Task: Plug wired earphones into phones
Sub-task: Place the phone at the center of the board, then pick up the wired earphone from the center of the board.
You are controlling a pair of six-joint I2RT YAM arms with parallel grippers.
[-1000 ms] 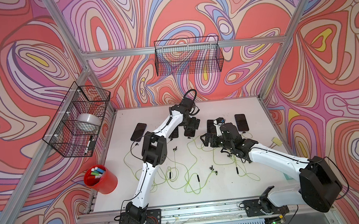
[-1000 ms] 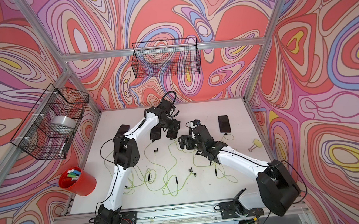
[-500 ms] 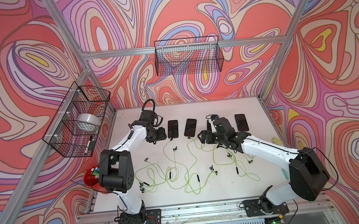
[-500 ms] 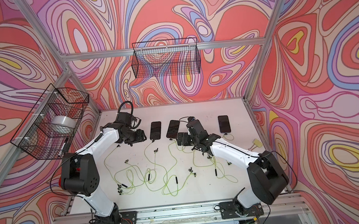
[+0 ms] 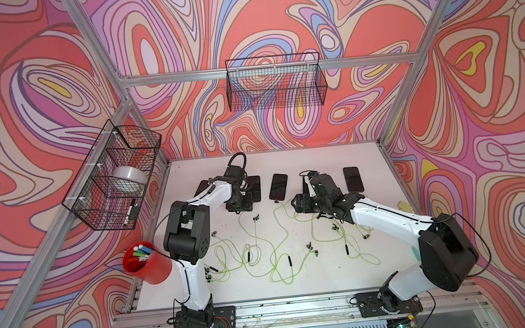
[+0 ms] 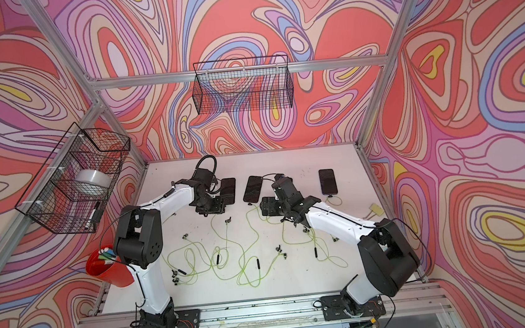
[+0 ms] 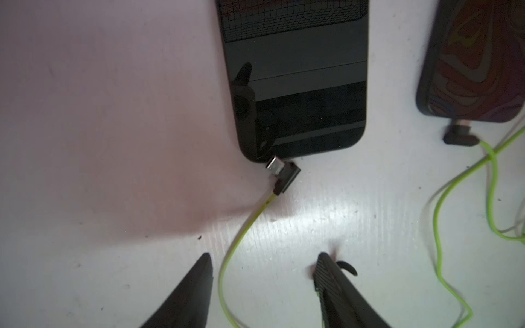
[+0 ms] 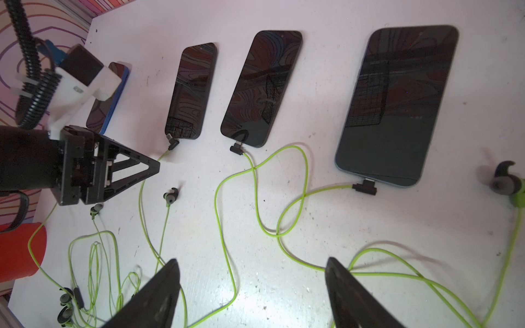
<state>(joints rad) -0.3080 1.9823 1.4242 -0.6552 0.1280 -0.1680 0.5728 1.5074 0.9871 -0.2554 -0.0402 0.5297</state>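
Note:
Several black phones lie in a row at the back of the white table; in both top views the middle phone (image 5: 278, 186) (image 6: 253, 188) is uncovered. Yellow-green wired earphones (image 5: 256, 256) sprawl in front. My left gripper (image 5: 240, 205) (image 7: 264, 272) is open, with a cable lying loose between its fingers. Just ahead, a dark plug (image 7: 282, 171) rests at a phone's (image 7: 295, 85) corner with its metal tip bare. My right gripper (image 5: 300, 202) (image 8: 250, 272) is open above the cables. In the right wrist view, plugs sit in a big phone (image 8: 397, 105) and its neighbour (image 8: 261, 88).
A red cup (image 5: 147, 265) of markers stands at the table's front left. A wire basket (image 5: 116, 177) holding a tape roll hangs on the left wall, another basket (image 5: 277, 85) on the back wall. A small tan piece (image 5: 404, 206) lies at the right edge.
My left arm swung left from the middle phones, then settled at the near end of the second phone from the left. The right gripper stayed near the fourth phone.

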